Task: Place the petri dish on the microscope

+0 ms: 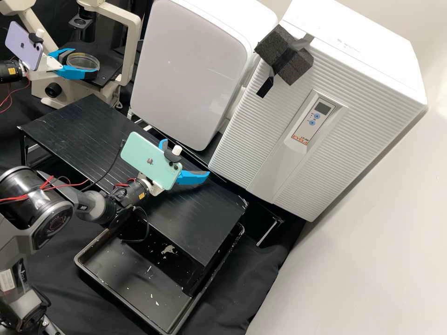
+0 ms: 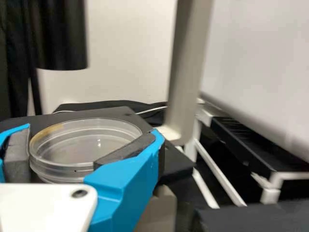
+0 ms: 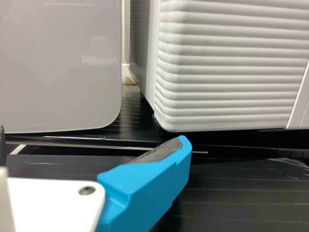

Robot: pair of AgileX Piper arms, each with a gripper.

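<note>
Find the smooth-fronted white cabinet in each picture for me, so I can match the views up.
High view: smooth-fronted cabinet between the microscope and the ribbed cabinet.
Left wrist view: the large pale surface, across the microscope's upright from the petri dish.
Right wrist view: the smooth panel beside the ribbed cabinet.
Shared landmark: the black rack under the smooth-fronted cabinet.

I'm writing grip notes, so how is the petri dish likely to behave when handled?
The petri dish is probably light and stiff, given its thin, clear wall. Being round and smooth-sided, it could swivel between the pads of the left gripper.
</note>
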